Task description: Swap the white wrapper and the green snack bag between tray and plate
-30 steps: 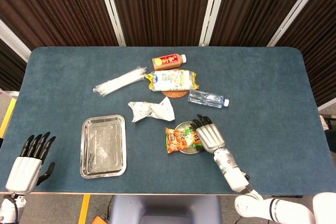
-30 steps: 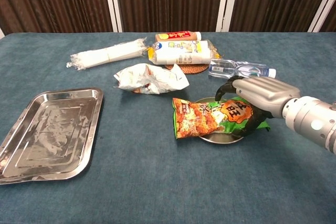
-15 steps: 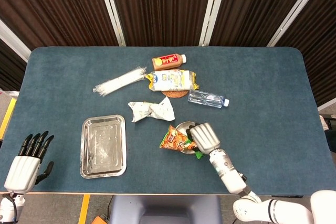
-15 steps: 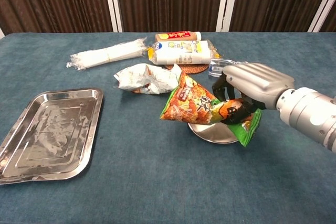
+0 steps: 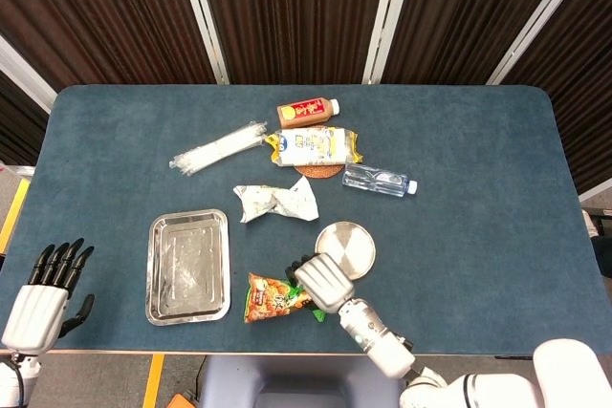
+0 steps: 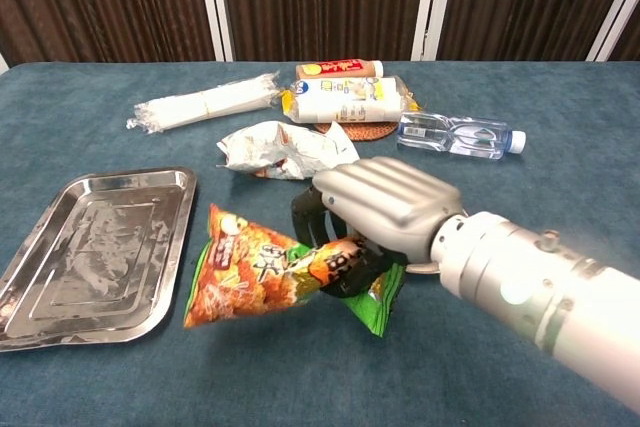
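Just right of the tray [image 5: 189,266], seen from the head, the right hand [image 5: 323,283] grips the snack bag [image 5: 275,298], the bare plate [image 5: 345,248] beyond it; the left hand [image 5: 43,298] hangs with fingers spread. From the chest, the bag [image 6: 262,269] hangs beside the tray [image 6: 92,252], the wrapper [image 6: 285,151] lying beyond.

I see a dark teal table [image 5: 478,169]. My silver-grey right hand [image 6: 375,209], with black fingers [image 6: 305,215], holds the orange and green snack bag [image 6: 265,272] beside the shiny silver tray [image 5: 188,266]. Beyond the tray lie the crumpled white wrapper [image 5: 275,203], a silver plate [image 5: 345,248], and a clear bottle [image 5: 379,180] with a white cap.
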You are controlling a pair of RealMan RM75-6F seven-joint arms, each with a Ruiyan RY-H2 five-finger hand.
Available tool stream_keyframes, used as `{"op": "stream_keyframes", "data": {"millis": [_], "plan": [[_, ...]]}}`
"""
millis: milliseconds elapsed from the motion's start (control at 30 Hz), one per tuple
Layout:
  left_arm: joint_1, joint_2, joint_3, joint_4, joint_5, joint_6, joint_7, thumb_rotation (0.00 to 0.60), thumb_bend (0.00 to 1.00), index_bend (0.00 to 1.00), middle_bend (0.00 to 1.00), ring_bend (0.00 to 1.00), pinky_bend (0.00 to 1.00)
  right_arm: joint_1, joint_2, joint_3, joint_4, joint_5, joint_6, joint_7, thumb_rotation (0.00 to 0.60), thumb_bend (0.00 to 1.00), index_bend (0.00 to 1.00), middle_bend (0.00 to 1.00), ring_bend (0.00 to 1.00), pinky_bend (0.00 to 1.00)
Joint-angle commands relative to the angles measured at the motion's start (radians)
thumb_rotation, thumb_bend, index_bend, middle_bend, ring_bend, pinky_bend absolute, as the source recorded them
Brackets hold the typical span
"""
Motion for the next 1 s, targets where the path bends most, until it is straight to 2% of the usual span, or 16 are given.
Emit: {"op": "stream_keyframes", "data": {"millis": [33, 100, 133, 200, 367, 467, 567, 633, 733, 1000], "plan": [[0.004, 0.003, -0.003, 0.0, 0.0, 0.002, -0.006, 0.6, 0.41, 0.0, 0.0, 0.0, 0.03, 0.031, -0.016, 0.007, 0.014, 0.081, -0.055, -0.037, 0.6, 0.3, 0.05, 0.22, 0.18, 0.31], [0.006, 0.005, -0.006, 0.002, -0.003, 0.001, -0.009, 0.6, 0.41, 0.0, 0.0, 0.0, 0.03, 0.041, 0.032, 0.006, -0.027, 0.117, -0.091, -0.039, 0.6, 0.16, 0.0, 0.05, 0.04, 0.15], [0.007, 0.006, -0.007, 0.001, -0.003, 0.0, -0.008, 0.6, 0.41, 0.0, 0.0, 0.0, 0.03, 0.043, 0.055, 0.006, -0.048, 0.121, -0.096, -0.035, 0.6, 0.1, 0.0, 0.01, 0.01, 0.09], [0.008, 0.007, -0.006, -0.001, 0.0, -0.002, -0.008, 0.6, 0.41, 0.0, 0.0, 0.0, 0.03, 0.036, 0.116, 0.001, -0.102, 0.114, -0.096, -0.006, 0.6, 0.04, 0.0, 0.0, 0.0, 0.04], [0.012, 0.007, -0.006, -0.007, 0.016, 0.005, -0.002, 0.6, 0.41, 0.0, 0.0, 0.0, 0.03, -0.003, 0.301, 0.016, -0.238, 0.089, -0.07, 0.122, 0.6, 0.0, 0.0, 0.0, 0.0, 0.01], [0.016, 0.009, -0.006, -0.012, 0.02, 0.008, -0.001, 0.6, 0.41, 0.0, 0.0, 0.0, 0.03, -0.029, 0.348, 0.047, -0.227, 0.022, 0.006, 0.201, 0.6, 0.0, 0.0, 0.0, 0.0, 0.01], [0.017, 0.01, -0.01, -0.013, 0.016, 0.004, 0.0, 0.6, 0.41, 0.0, 0.0, 0.0, 0.03, -0.008, 0.357, 0.1, -0.199, 0.066, -0.006, 0.261, 0.6, 0.0, 0.0, 0.0, 0.0, 0.01], [0.016, 0.01, -0.012, -0.014, 0.013, -0.002, 0.001, 0.6, 0.41, 0.0, 0.0, 0.0, 0.03, 0.028, 0.335, 0.132, -0.162, 0.117, -0.027, 0.245, 0.6, 0.0, 0.0, 0.0, 0.0, 0.01], [0.016, 0.011, -0.014, -0.014, 0.008, -0.011, 0.006, 0.6, 0.41, 0.0, 0.0, 0.0, 0.03, 0.113, 0.243, 0.18, -0.051, 0.206, -0.053, 0.178, 0.6, 0.0, 0.0, 0.0, 0.0, 0.01], [0.015, 0.01, -0.036, -0.001, -0.027, -0.031, -0.003, 0.6, 0.41, 0.0, 0.0, 0.0, 0.03, 0.348, -0.053, 0.271, 0.339, 0.43, -0.11, 0.036, 0.6, 0.01, 0.0, 0.0, 0.0, 0.01]]}}
